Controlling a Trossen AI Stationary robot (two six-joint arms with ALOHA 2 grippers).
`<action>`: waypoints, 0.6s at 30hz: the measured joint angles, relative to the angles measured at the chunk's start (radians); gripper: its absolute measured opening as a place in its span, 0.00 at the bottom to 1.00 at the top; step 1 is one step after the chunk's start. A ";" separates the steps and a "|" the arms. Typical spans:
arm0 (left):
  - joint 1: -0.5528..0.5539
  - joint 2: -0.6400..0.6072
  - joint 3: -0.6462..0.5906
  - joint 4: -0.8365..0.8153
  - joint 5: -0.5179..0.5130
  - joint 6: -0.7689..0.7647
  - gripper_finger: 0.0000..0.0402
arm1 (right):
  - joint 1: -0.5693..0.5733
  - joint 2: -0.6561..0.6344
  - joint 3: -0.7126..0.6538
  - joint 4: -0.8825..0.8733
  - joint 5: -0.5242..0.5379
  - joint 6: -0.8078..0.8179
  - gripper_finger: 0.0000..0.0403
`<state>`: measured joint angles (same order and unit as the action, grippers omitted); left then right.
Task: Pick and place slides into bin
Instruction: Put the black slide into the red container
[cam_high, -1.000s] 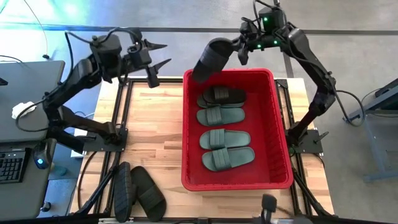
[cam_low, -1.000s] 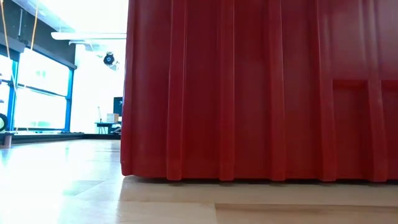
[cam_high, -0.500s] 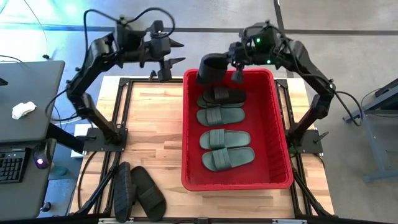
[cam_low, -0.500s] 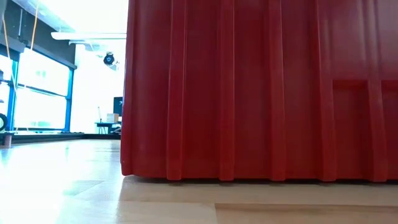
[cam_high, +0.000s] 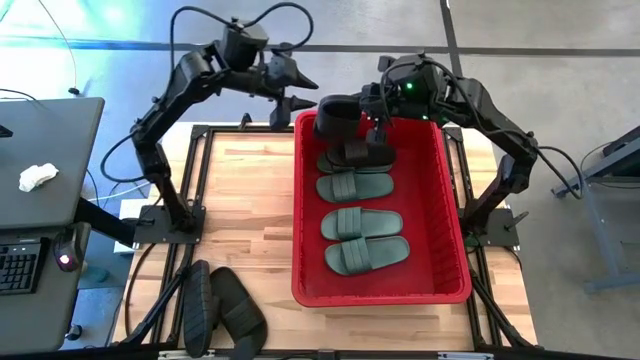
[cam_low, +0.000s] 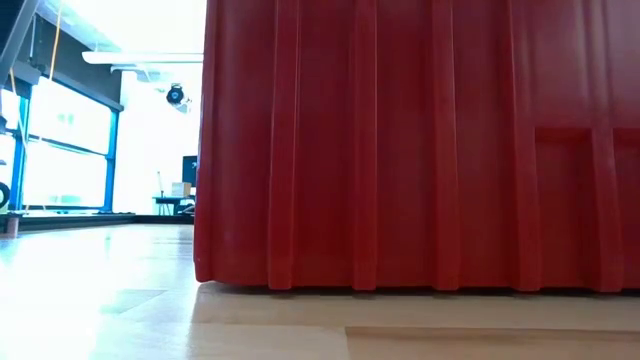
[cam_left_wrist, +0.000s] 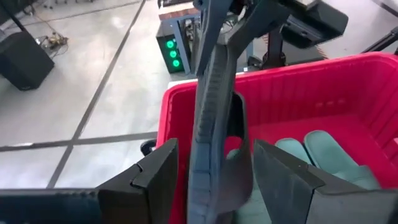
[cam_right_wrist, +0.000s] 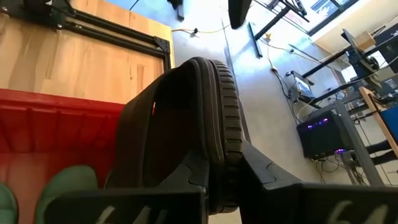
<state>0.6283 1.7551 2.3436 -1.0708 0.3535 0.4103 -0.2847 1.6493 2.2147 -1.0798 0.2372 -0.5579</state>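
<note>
Pale wooden table (cam_high: 245, 215), two slides (cam_high: 222, 308) left at its near-left corner. Left gripper (cam_high: 303, 90) half open, empty, just outside the bin (cam_high: 450, 215). Right gripper (cam_high: 374, 112) clamped on a black slide (cam_high: 335, 115), hanging above the bin's far end, nearer arm to drop.

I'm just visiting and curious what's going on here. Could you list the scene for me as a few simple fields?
Container: red bin on the wooden table
In the bin: four dark green slides, one black
Being carried: black slide, held by the right gripper above the bin's far end
Left gripper: open, beside the carried slide
Still outside: two black slides at the table's near edge
</note>
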 joint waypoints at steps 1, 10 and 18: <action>0.000 0.005 0.000 0.007 0.002 0.000 0.47 | 0.004 0.000 0.000 0.000 0.002 0.000 0.04; 0.000 0.060 0.000 0.067 0.085 -0.034 0.47 | 0.005 0.000 0.000 0.000 0.016 0.008 0.04; 0.000 0.078 0.000 0.133 0.123 -0.077 0.47 | 0.005 0.020 -0.002 0.003 0.008 0.007 0.04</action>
<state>0.6285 1.8332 2.3440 -0.9374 0.4765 0.3334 -0.2794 1.6693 2.2131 -1.0771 0.2449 -0.5507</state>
